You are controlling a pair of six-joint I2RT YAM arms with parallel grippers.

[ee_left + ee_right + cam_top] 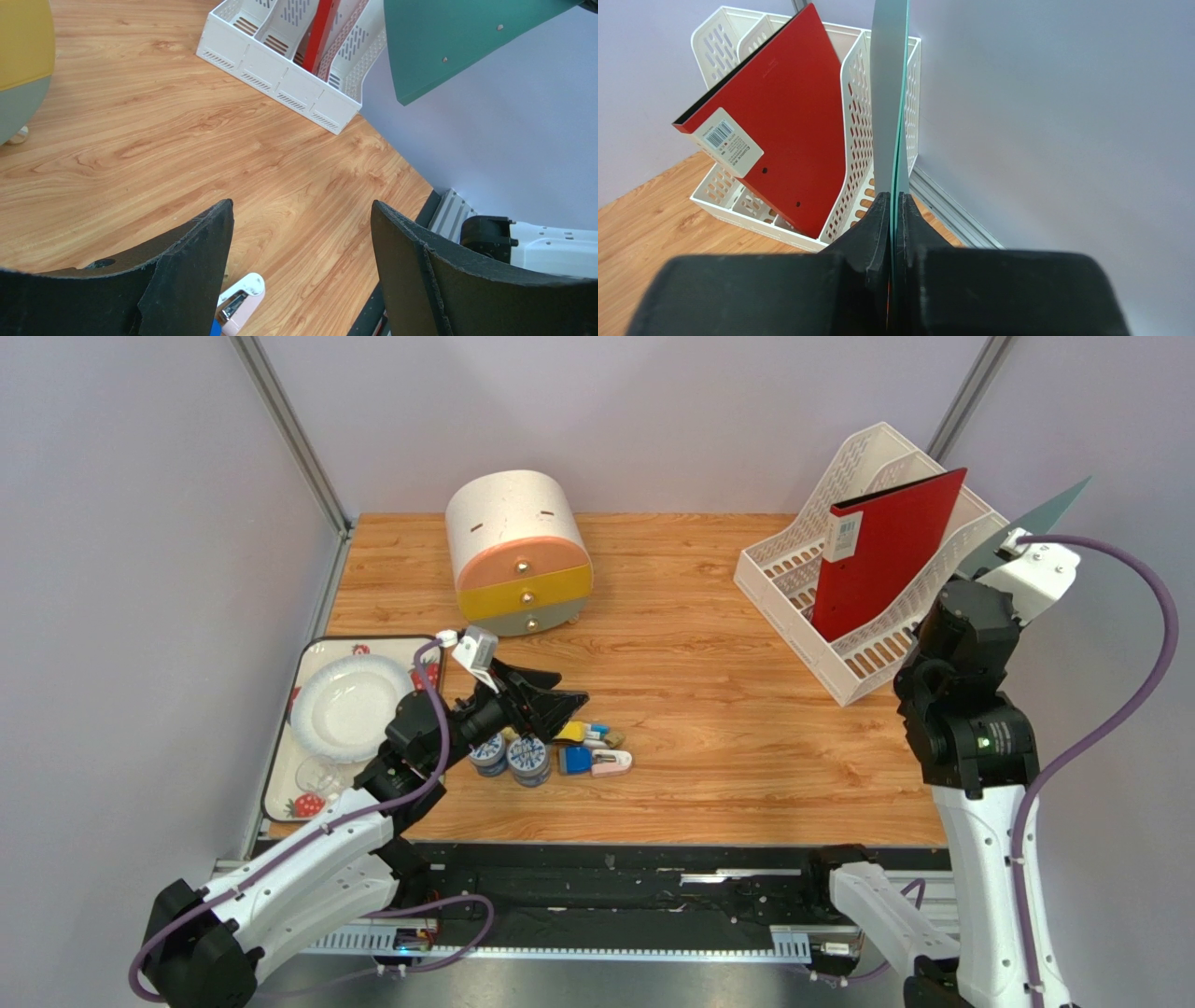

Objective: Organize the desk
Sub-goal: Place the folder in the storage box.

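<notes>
Because the teal folder (888, 105) belonged upright next to the red folder (781, 140), I kept the right tool (892, 210) clenched on its lower edge, holding it vertical, roughly in line with the outermost slot of the white file rack (852, 140). That arm stood tall at the right side of the counter (701, 686), which spread ahead of both bases, with the wrist raised toward the rack. The left tool (550, 706) hung released, jaws wide, its arm held well above the cluttered small stationery (554, 753), presumably next.
</notes>
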